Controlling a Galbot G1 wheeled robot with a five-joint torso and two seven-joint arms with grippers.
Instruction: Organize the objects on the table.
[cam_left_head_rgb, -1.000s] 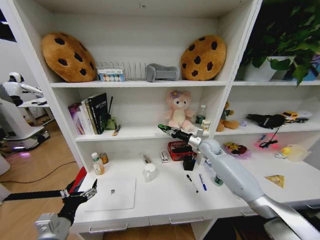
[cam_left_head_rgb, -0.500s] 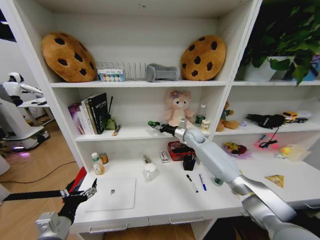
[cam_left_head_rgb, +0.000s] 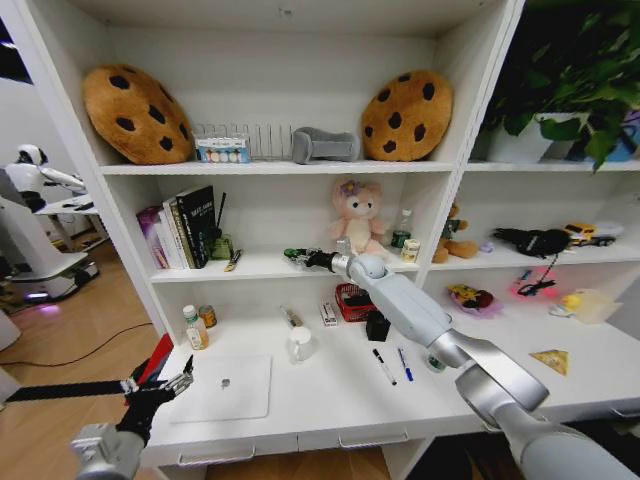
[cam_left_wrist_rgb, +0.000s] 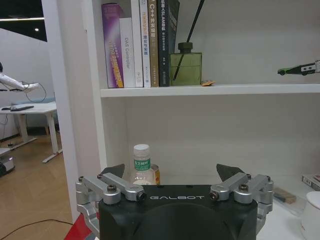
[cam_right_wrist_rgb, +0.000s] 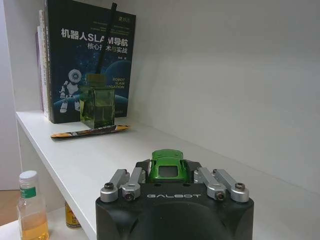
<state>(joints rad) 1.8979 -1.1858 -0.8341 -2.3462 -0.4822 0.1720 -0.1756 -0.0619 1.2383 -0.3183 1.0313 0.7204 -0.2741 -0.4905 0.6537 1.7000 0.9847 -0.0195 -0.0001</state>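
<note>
Now the right gripper (cam_left_head_rgb: 292, 254) reaches over the middle shelf (cam_left_head_rgb: 290, 268), its fingers closed on a green toy car (cam_right_wrist_rgb: 168, 164); the car's long axis runs along the gripper's reach, pointing left along the shelf toward the upright books (cam_left_head_rgb: 183, 226), and it is held above the board, not resting on it. Just beyond it on the shelf stand a green glass bottle (cam_right_wrist_rgb: 97, 107) with a dark stick, and a flat orange-and-black pen-like item (cam_right_wrist_rgb: 90, 131) lying lengthwise in front of the books. The nearest book cover reads "SLAM" within a Chinese title; both gripper housings are marked "GALBOT". The left gripper (cam_left_head_rgb: 160, 387) hangs at the near left edge of the table (cam_left_head_rgb: 340, 400), fingers spread apart and holding nothing. On the table the silver laptop (cam_left_head_rgb: 226, 386) lies closed at near left; a black pen (cam_left_head_rgb: 384, 366) and a blue pen (cam_left_head_rgb: 404, 364) lie side by side right of centre, long axes running near to far; a yellow triangular wedge (cam_left_head_rgb: 551, 361) lies far right. A small bottle (cam_left_wrist_rgb: 142, 165) with a green label, writing unreadable, stands at the far left
</note>
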